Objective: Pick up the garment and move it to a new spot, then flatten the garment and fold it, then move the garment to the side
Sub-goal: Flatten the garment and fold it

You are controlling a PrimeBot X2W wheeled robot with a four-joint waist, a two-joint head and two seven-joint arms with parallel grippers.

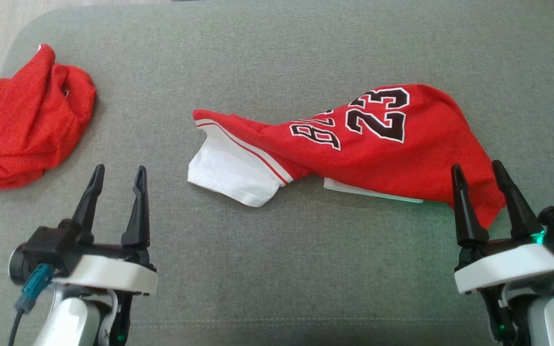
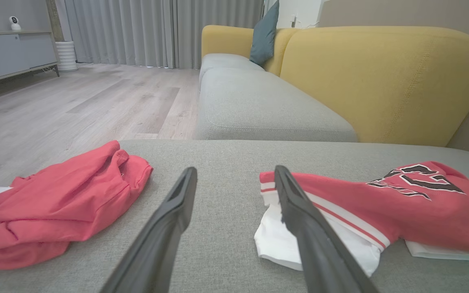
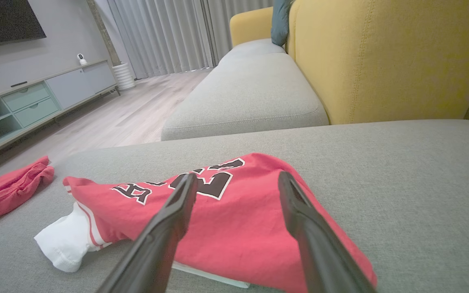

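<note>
Head view: we are seeing the jersey [image 1: 354, 144] lying crosswise before both grippers, nearer to the right one.
We are finding it in the middle of the grey sofa cushion [image 1: 277, 62], its long axis running from side to side. Its white end [image 1: 231, 175] is pointing toward our left gripper [image 1: 119, 166], and its wide red end is lying just at the fingertips of our right gripper [image 1: 476, 164]. Both grippers are standing spread wide and are holding nothing. The white end is lying ahead and to the right of the left gripper, apart from it. A second red heap [image 1: 22, 125] is resting at the far left; we are judging that it is not our piece.
</note>
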